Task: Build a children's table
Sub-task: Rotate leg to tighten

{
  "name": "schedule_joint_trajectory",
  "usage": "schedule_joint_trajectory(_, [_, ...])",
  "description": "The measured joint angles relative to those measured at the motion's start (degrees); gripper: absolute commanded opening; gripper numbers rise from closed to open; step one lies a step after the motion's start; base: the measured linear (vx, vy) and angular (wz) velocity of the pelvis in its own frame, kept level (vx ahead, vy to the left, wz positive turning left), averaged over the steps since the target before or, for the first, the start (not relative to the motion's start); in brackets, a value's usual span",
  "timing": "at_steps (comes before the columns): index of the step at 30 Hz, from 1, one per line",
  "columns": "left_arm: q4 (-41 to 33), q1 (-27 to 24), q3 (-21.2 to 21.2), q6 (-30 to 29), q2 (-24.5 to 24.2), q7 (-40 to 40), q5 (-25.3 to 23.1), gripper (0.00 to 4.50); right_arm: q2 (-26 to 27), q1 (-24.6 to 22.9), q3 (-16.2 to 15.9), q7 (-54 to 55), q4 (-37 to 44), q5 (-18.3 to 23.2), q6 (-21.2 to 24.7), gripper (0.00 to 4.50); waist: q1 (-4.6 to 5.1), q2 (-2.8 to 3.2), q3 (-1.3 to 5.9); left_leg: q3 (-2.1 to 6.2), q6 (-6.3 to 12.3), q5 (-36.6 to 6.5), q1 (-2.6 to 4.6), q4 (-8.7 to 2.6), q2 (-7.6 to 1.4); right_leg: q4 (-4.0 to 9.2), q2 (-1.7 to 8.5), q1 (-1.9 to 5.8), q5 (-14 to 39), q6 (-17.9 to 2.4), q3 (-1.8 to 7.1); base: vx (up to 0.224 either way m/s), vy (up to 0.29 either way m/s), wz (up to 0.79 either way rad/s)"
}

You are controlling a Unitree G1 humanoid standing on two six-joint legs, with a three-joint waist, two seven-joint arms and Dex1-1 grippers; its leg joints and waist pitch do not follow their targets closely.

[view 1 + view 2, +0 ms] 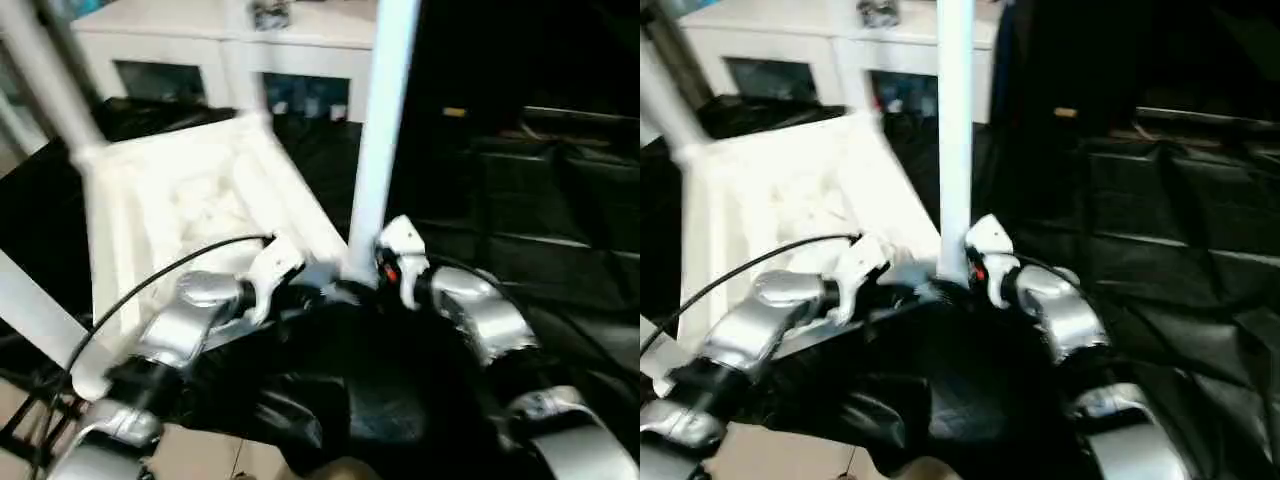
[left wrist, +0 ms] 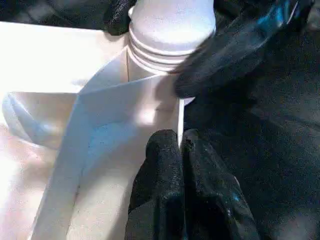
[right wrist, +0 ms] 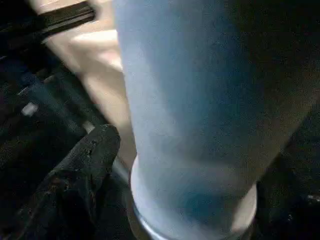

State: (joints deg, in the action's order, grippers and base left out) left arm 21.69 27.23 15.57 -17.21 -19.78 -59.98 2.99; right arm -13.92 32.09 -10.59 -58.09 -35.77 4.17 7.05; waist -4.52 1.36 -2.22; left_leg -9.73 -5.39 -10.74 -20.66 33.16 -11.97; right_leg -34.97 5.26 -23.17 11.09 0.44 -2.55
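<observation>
Head views motion-blurred. Tabletop point(image 1: 190, 200) glared, overexposed; black cloth point(image 1: 520, 200) to right dim. Leg point(image 3: 195, 115) soft, bluish, shadowed in right wrist view. Fingers point(image 2: 175, 195) dark, fairly sharp.

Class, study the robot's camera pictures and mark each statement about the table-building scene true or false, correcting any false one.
1. The tabletop lies with its ribbed underside facing up. True.
2. A white leg stands upright in the corner socket nearest the robot. True.
3. The left gripper is open wide, clear of the tabletop. False: its fingers are pinched on the tabletop's rim beside that socket.
4. The tabletop rests on a bare wooden floor. False: it lies on a black sheet.
5. A white cabinet with glass doors stands behind the tabletop. True.
</observation>
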Motion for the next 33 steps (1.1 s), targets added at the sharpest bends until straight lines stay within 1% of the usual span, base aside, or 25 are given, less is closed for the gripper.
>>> schedule_joint_trajectory(3, [-1.0, -0.35, 1.31, 0.94, -2.61, -5.01, 0.86, 0.0, -2.7, -0.53, -1.59, -7.63, 1.94, 0.75, -0.27, 3.82, -0.49, -0.02, -0.01, 0.0, 0.08, -0.05, -0.13, 0.12, -0.02, -0.02, 0.01, -0.06, 0.0, 0.0, 0.0, 0.0, 0.0, 0.0])
schedule_joint_trajectory(6, [-1.7, -0.98, 1.76, 1.39, -4.01, -8.43, 1.81, 0.0, -4.49, -0.88, -2.7, -12.79, 3.06, 1.79, -0.21, 3.82, -0.78, -0.04, -0.03, 0.02, 0.09, -0.05, -0.24, 0.25, -0.03, -0.06, 0.01, -0.11, 0.0, -0.01, -0.05, 0.0, 0.0, 0.0])
schedule_joint_trajectory(11, [-2.85, -1.88, 1.91, 1.46, -5.53, -11.74, 1.91, 0.0, -5.69, -1.16, -4.23, -17.47, 4.1, 2.32, -0.29, 3.82, -0.8, -0.08, -0.05, 0.03, 0.09, -0.05, -0.3, 0.43, -0.08, -0.14, 0.02, -0.11, -0.02, -0.03, -0.02, 0.0, 0.0, 0.0])
schedule_joint_trajectory(13, [-3.04, -1.89, 2.01, 1.44, -5.94, -12.4, 1.97, 0.0, -5.7, -1.16, -4.42, -18.01, 4.15, 2.44, -0.29, 3.57, -0.75, -0.16, -0.1, 0.03, 0.09, -0.04, -0.3, 0.47, -0.08, -0.18, 0.02, -0.11, -0.03, -0.04, 0.0, 0.0, 0.0, 0.0])
schedule_joint_trajectory(14, [-3.11, -1.9, 2.17, 1.44, -6.06, -12.49, 2.13, 0.0, -5.71, -1.16, -4.42, -18.08, 4.15, 2.44, -0.29, 3.57, -0.75, -0.17, -0.11, 0.03, 0.09, -0.04, -0.3, 0.47, -0.08, -0.19, 0.02, -0.11, -0.03, -0.05, -0.01, 0.0, 0.0, 0.0])
schedule_joint_trajectory(15, [-3.16, -1.95, 2.24, 1.42, -6.17, -12.72, 2.35, 0.0, -5.69, -1.16, -4.41, -18.15, 4.15, 2.46, -0.27, 3.4, -0.76, -0.17, -0.11, 0.03, 0.09, -0.04, -0.3, 0.47, -0.08, -0.19, 0.02, -0.11, -0.03, -0.05, -0.01, 0.0, 0.0, 0.0])
schedule_joint_trajectory(16, [-3.2, -1.98, 2.26, 1.41, -6.25, -12.93, 2.44, 0.0, -5.64, -1.16, -4.42, -18.2, 4.15, 2.47, -0.25, 3.4, -0.76, -0.17, -0.11, 0.03, 0.09, -0.04, -0.3, 0.46, -0.08, -0.19, 0.02, -0.11, -0.03, -0.05, -0.02, 0.0, 0.0, 0.0])
schedule_joint_trajectory(18, [-3.21, -2.03, 2.29, 1.38, -6.29, -13.21, 2.72, 0.0, -5.48, -1.16, -4.39, -18.21, 4.15, 2.49, -0.19, 3.21, -0.76, -0.17, -0.11, 0.03, 0.09, -0.04, -0.31, 0.45, -0.08, -0.18, 0.02, -0.11, -0.03, -0.04, -0.03, 0.0, 0.0, 0.0])
schedule_joint_trajectory(19, [-3.21, -2.06, 2.29, 1.38, -6.26, -13.29, 2.82, 0.0, -5.47, -1.16, -4.39, -18.21, 4.15, 2.49, -0.19, 3.05, -0.77, -0.17, -0.11, 0.03, 0.09, -0.05, -0.31, 0.45, -0.07, -0.18, 0.02, -0.11, -0.03, -0.05, -0.03, 0.0, 0.0, 0.0])
schedule_joint_trajectory(20, [-3.21, -2.09, 2.29, 1.39, -6.17, -13.28, 2.84, 0.0, -5.41, -1.17, -4.38, -18.15, 4.15, 2.49, -0.17, 3.05, -0.78, -0.17, -0.11, 0.03, 0.09, -0.05, -0.32, 0.45, -0.07, -0.17, 0.02, -0.11, -0.03, -0.04, -0.04, 0.0, 0.0, 0.0])
schedule_joint_trajectory(21, [-3.2, -2.11, 2.29, 1.39, -6.08, -13.29, 2.85, 0.0, -5.32, -1.22, -4.37, -18.05, 4.16, 2.49, -0.16, 2.92, -0.79, -0.17, -0.11, 0.03, 0.1, -0.05, -0.32, 0.45, -0.07, -0.17, 0.02, -0.11, -0.03, -0.05, -0.03, 0.0, 0.0, 0.0])
schedule_joint_trajectory(22, [-3.15, -2.12, 2.28, 1.39, -5.94, -12.92, 2.83, 0.0, -5.01, -1.41, -4.31, -17.81, 4.22, 2.52, -0.22, 2.92, -0.83, -0.17, -0.11, 0.03, 0.1, -0.05, -0.32, 0.46, -0.07, -0.18, 0.02, -0.11, -0.03, -0.05, -0.03, 0.0, 0.0, 0.0])
schedule_joint_trajectory(23, [-3.03, -2.15, 2.24, 1.41, -5.73, -12.49, 2.79, 0.0, -4.8, -1.66, -4.14, -17.35, 4.22, 2.55, -0.24, 2.77, -0.86, -0.17, -0.11, 0.03, 0.1, -0.04, -0.33, 0.47, -0.07, -0.18, 0.02, -0.11, -0.03, -0.05, -0.03, 0.0, 0.0, 0.0])
schedule_joint_trajectory(26, [-1.33, -1.51, 1.29, 1.74, -3.65, -8.62, 1.62, 0.0, -3.44, -2.41, -2.08, -12.06, 3.36, 2.27, -0.17, 2.73, -0.65, -0.16, -0.1, 0.02, 0.16, 0.03, -0.29, 0.52, -0.06, -0.25, 0.03, -0.04, -0.1, -0.14, 0.06, 0.0, 0.0, 0.0])
schedule_joint_trajectory(27, [0.55, -0.36, 0.89, 1.81, -2.11, -5.98, 0.79, 0.0, -2.17, -2.34, -0.4, -7.82, 1.97, 2.07, -0.11, 2.72, -0.49, -0.16, -0.1, 0.0, 0.15, 0.05, -0.27, 0.53, -0.02, -0.29, 0.03, 0.04, -0.13, -0.18, 0.14, 0.0, 0.0, 0.0])
schedule_joint_trajectory(29, [2.6, 0.87, 0.39, 1.81, -0.23, -2.26, -0.06, 0.0, -0.38, -1.79, 1.26, -1.64, 0.18, 1.66, 0.05, 2.7, -0.3, -0.15, -0.1, -0.01, 0.12, 0.06, -0.16, 0.51, 0.0, -0.29, 0.03, 0.07, -0.17, -0.2, 0.22, 0.0, 0.0, 0.0])
schedule_joint_trajectory(33, [6.74, 3.68, -0.72, 0.59, 4.82, 7.57, -2.09, 0.0, 4.65, 0.35, 5.09, 14.62, -3.67, 0.33, 1.52, 2.7, 0.45, -0.13, -0.08, 0.0, 0.0, 0.14, 0.25, 0.44, 0.02, -0.27, 0.02, 0.15, -0.21, 0.09, 0.26, 0.0, 0.0, 0.0])
